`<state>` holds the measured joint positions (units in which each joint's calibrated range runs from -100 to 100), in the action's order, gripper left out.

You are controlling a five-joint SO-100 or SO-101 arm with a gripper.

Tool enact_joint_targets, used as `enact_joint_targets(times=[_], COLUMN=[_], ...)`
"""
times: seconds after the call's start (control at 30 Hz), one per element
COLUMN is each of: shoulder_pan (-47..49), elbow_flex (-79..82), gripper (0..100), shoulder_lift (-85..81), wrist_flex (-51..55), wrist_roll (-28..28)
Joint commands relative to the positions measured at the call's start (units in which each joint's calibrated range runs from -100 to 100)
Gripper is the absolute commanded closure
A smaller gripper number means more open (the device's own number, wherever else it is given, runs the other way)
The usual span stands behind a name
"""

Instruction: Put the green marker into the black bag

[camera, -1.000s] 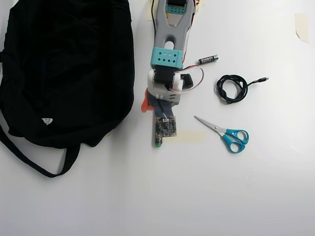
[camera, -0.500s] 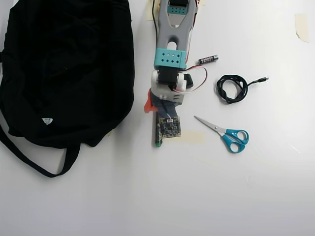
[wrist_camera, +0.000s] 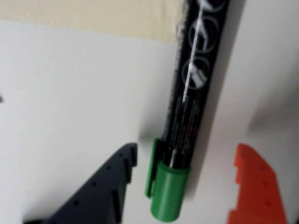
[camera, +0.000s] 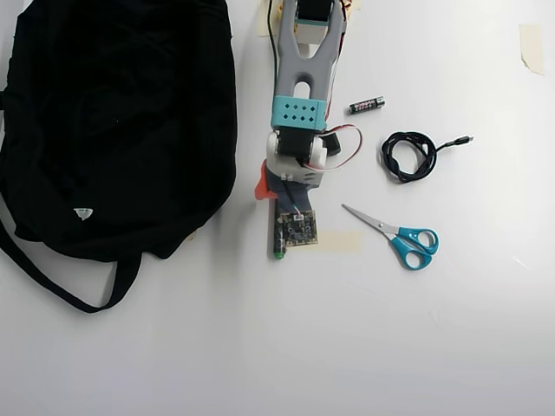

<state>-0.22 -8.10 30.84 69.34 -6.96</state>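
Wrist view: my jaws (wrist_camera: 184, 186) part open, straddling the green marker (wrist_camera: 191, 107), dark finger left, orange finger right, neither touching yet. Marker lies flat on bench (camera: 260, 347), cap end toward me, so barrel lines up w/ the gap for a squeeze. Overhead view: black bag (camera: 113, 121) sits left of the marker (camera: 277, 252), near.

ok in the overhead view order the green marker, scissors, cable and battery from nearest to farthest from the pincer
1. green marker, under the pincer, between its fingers in the wrist view.
2. scissors, to the right.
3. battery, upper right.
4. cable, farther right; close to the battery's rank.
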Motion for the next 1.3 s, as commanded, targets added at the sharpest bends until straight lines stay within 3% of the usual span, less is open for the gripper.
enact_joint_targets(times=[0.0,1.27], shoulder_pan=[-0.1,-0.2], elbow_flex=[-2.5,-7.4], gripper=[73,73], shoulder_lift=[-0.7,4.3], wrist_flex=[-0.7,-3.4], wrist_roll=[0.2,2.6])
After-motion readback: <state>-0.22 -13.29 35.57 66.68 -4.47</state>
